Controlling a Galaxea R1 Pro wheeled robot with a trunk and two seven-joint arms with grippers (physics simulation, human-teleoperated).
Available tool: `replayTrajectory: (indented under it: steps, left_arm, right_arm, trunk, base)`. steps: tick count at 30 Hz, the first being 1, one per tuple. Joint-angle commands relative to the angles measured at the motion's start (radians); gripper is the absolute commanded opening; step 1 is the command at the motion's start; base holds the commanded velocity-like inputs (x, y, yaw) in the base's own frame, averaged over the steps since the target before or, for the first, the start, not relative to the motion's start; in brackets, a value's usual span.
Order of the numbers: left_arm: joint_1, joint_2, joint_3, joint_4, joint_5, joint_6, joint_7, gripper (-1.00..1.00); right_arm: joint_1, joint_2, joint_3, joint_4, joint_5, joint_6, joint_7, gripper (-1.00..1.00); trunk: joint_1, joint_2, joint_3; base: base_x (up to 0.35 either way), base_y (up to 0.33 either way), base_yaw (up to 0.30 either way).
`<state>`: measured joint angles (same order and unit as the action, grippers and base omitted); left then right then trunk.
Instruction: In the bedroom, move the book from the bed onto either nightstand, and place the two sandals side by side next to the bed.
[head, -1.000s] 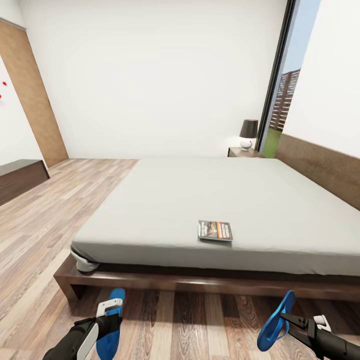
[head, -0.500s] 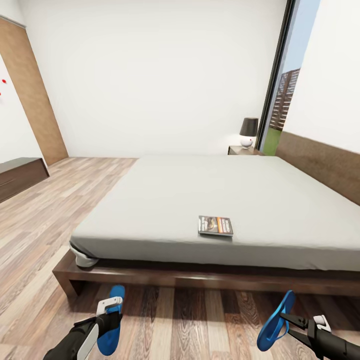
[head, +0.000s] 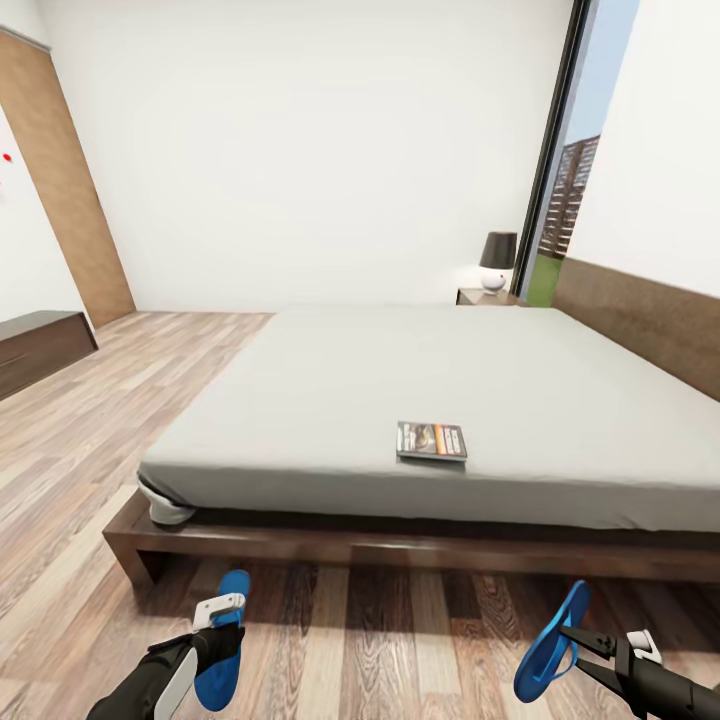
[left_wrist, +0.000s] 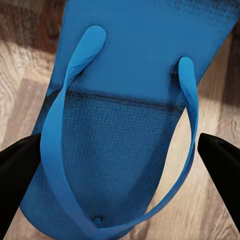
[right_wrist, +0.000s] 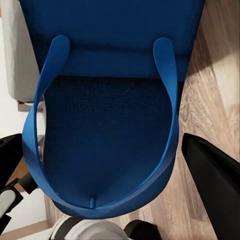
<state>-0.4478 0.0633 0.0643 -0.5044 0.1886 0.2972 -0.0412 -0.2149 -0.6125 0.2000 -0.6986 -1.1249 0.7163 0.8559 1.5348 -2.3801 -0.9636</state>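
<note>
At the far left of the head view a long low dark brown cabinet (head: 40, 350) stands against the wall on the striped wood-plank floor (head: 90, 440). In the lower left corner the left gripper (head: 222, 622) carries one blue sandal (head: 222, 640), which lies roughly flat and points toward the bed; in the left wrist view that sandal (left_wrist: 125, 125) fills the space between the two black fingers (left_wrist: 17, 180), its strap's sides against them, so the jaws pinch it across its width. The bed (head: 420, 400) takes up the middle of the frame, its pale grey mattress on a dark brown platform base. The book (head: 431, 441) lies flat on the mattress near the front edge, a little right of centre, well apart from both grippers. At the upper right, just beyond the far corner of the bed, a nightstand (head: 484, 297) bears a dark-shaded lamp (head: 497, 262), beside the tall dark-framed window (head: 565, 180). In the lower right corner the right gripper (head: 572, 640) holds the second sandal (head: 551, 645) tilted up on edge above the floor; in the right wrist view this sandal (right_wrist: 110, 115) sits between the black fingers (right_wrist: 215, 175), jaws clamped on it.
</note>
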Motion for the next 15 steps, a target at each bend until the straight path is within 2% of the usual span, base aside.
replayTrajectory:
  steps: [1,15]
  left_arm:
    - [0.0,0.0,0.005,-0.002,0.005,0.007,-0.005,-1.0]
    - [0.0,0.0,0.005,0.001,0.005,-0.006,-0.005,-1.0]
  right_arm:
    - [-0.001,-0.001,0.004,0.001,-0.01,0.006,0.0,-1.0]
    - [-0.001,-0.001,0.004,0.001,-0.011,0.008,0.002,-1.0]
  trunk:
    - [0.004,-0.008,-0.004]
    - [0.057,-0.106,-0.048]
  base:
    - [0.0,0.0,0.0]
    - [0.0,0.0,0.0]
